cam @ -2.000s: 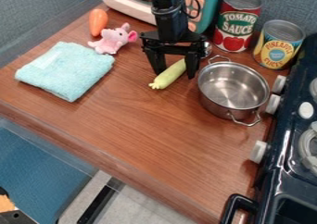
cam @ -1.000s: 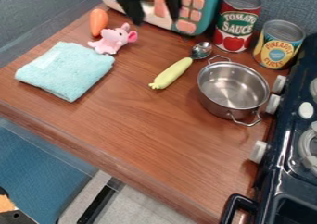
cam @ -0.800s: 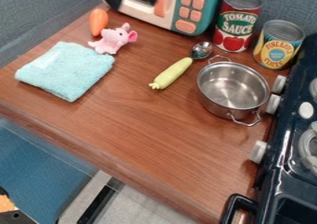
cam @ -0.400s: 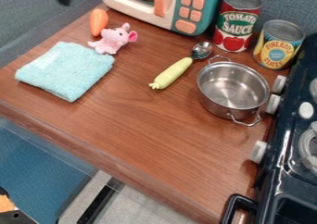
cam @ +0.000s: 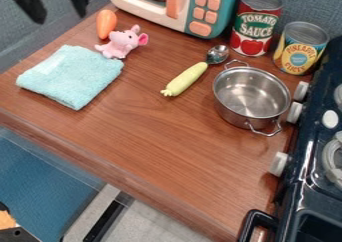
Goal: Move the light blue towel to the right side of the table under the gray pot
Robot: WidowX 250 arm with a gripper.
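Light blue towel [cam: 70, 77]: at left of bench [cam: 167, 146], so apparently nothing done yet; grasping, carrying, laying below gray pot [cam: 250, 95] all to do. Nothing in widely opened pincer [cam: 61, 19].

Red can [cam: 255, 23]: on its front you can read "TOMATO" in large capitals, with "SAUCE" directly beneath it.
Yellow can [cam: 300, 48]: you can read "PINEAPPLE" curving over the round blue patch on its front; a second word curves below that patch, but you cannot make it out for certain, and the print inside the patch is too small to tell.
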